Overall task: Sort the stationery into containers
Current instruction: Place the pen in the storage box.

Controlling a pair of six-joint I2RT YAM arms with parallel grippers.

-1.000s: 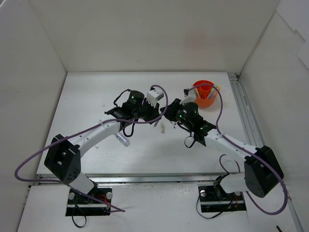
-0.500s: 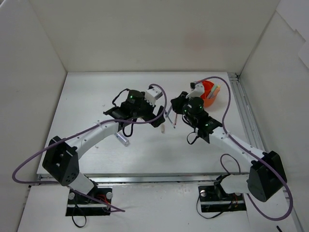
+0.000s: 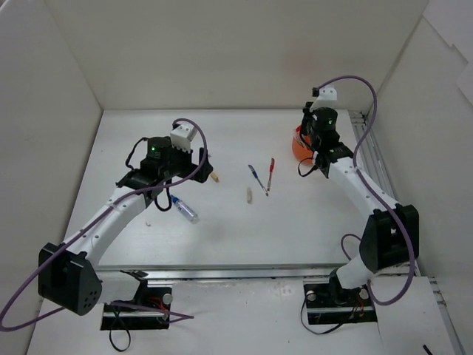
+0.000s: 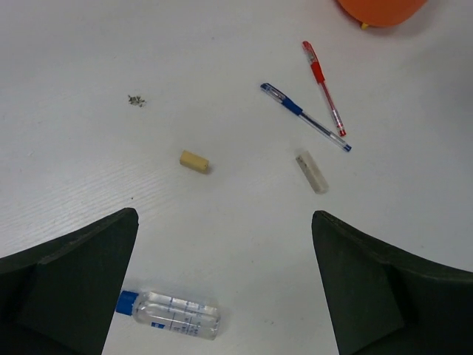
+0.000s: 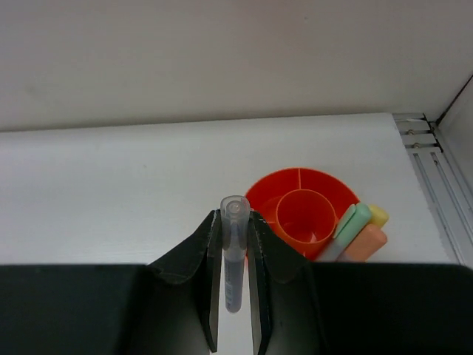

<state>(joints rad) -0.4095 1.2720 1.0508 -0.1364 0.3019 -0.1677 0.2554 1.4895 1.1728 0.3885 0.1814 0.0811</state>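
My right gripper [image 5: 234, 222] is shut on a clear-capped pen [image 5: 234, 255] that stands up between its fingers, just left of and above the orange pot [image 5: 301, 211]. Green [image 5: 353, 224], orange [image 5: 364, 242] and yellow [image 5: 378, 214] highlighters stick out of the pot's right side. From above, the right arm hides most of the pot [image 3: 297, 146]. My left gripper [image 4: 225, 296] is open above the table. Below it lie a blue-capped clear tube [image 4: 168, 314], a beige stub [image 4: 194, 161], a pale stub [image 4: 311, 171], a blue pen [image 4: 304, 117] and a red pen [image 4: 324, 87].
White walls close in the table on three sides. A metal rail [image 3: 373, 170] runs along its right edge, to the right of the pot. A few dark specks [image 4: 136, 100] lie at the back left of the loose items.
The right arm swung from mid-table to the back right by the pot, carrying the pen. The left arm drew back to the left, and its jaws went from shut to wide open.
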